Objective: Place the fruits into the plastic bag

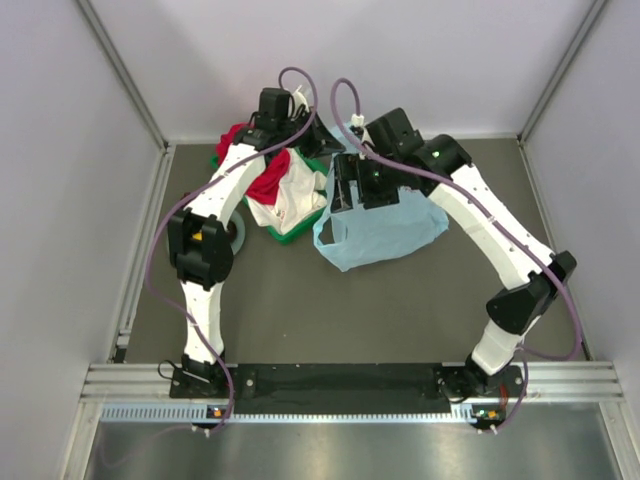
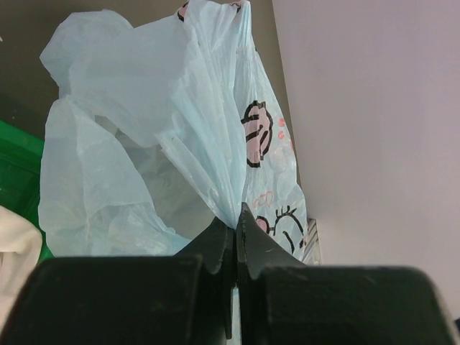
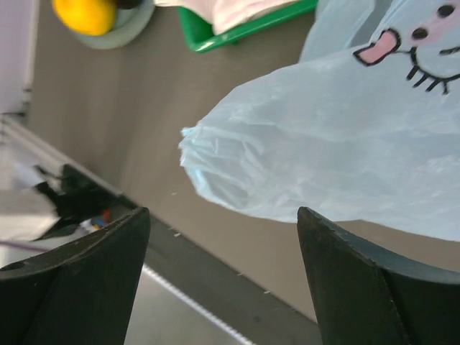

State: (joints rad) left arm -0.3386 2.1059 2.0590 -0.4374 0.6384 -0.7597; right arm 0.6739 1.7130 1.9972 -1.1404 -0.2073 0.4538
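Dark grey table (image 1: pixel 330 310), pale walls. The left claw (image 2: pixel 236 230) pinches the bag (image 1: pixel 385 235) by its bunched edge, and the bag stretches lengthwise away from it. The right claw (image 3: pixel 223 215) gapes wide, empty, just over it. It's printed with pink-and-black cartoon faces.

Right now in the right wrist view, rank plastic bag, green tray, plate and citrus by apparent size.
1. plastic bag, nearest the camera.
2. green tray, cropped by the frame.
3. plate and citrus: both cropped, too close to rank.

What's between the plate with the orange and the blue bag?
A green tray of red and white cloths separates plate and bag, clearest in the top view.
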